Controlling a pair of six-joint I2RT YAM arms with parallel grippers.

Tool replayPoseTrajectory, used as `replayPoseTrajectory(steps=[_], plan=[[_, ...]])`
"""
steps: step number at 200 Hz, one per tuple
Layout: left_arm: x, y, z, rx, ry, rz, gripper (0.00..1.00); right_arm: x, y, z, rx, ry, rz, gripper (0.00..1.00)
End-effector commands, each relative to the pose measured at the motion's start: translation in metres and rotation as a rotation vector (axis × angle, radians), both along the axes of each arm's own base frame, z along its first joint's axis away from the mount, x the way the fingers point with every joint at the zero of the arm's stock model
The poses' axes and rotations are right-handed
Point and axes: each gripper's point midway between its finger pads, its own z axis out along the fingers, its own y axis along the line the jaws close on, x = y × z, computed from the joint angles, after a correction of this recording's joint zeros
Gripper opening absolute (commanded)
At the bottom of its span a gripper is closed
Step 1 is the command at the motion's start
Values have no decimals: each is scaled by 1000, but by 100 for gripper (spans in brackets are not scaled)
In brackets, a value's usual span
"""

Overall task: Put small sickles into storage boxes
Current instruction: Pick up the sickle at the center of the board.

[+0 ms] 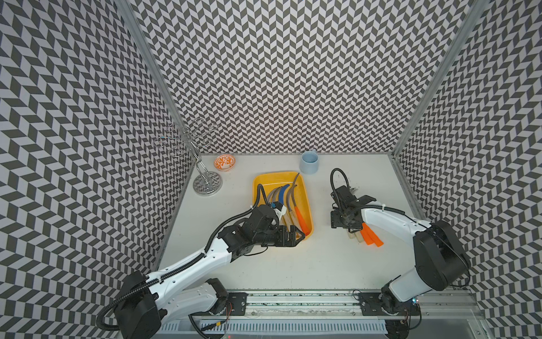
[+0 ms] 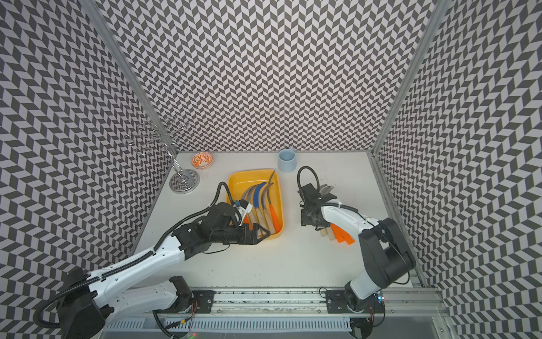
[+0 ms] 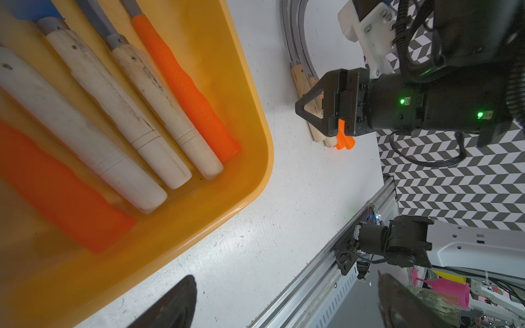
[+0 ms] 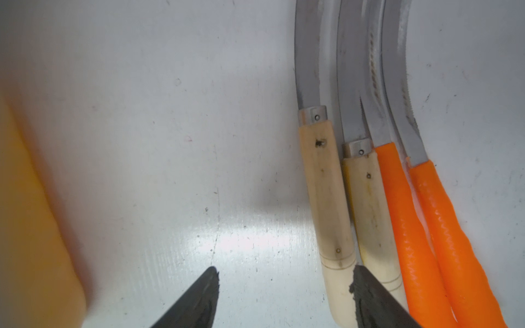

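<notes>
In both top views the left hand (image 1: 299, 234) is sitting released, the near corner of the yellow tray (image 1: 307, 202) right at its fingertips and several sickles (image 1: 289, 202) lying inside ahead of it. The right hand (image 1: 347, 223) is pointing down at loose sickles (image 1: 371, 236) on the surface (image 1: 264, 264).

Left wrist: its fingers (image 3: 176, 306) are standing wide, nothing between them.

Right wrist: the right hand is standing open, not clamping. One pale wood handle (image 4: 329, 198) is lying just inside a finger, three more handles beside it.
</notes>
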Motion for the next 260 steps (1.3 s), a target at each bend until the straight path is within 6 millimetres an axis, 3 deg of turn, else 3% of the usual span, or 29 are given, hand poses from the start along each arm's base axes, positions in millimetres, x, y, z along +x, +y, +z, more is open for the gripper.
replayPoseTrajectory(steps=[1, 51, 102, 174, 205, 260], plan=[[5, -6, 12, -18, -39, -10, 100, 10, -5, -1, -36, -22, -3, 73], [5, -3, 9, -9, -35, -6, 100, 10, -3, -17, -36, 8, 8, 72], [5, -3, 7, -7, -31, -4, 100, 6, -1, -33, -28, 35, 15, 63], [4, 0, 11, -8, -33, 2, 100, 6, 1, -41, -23, 47, 24, 23], [8, 4, 15, -7, -42, 13, 100, 11, 3, -36, -20, 41, 31, 9], [22, 17, 29, 5, -74, 36, 100, 22, 11, -3, 9, -4, 44, 5]])
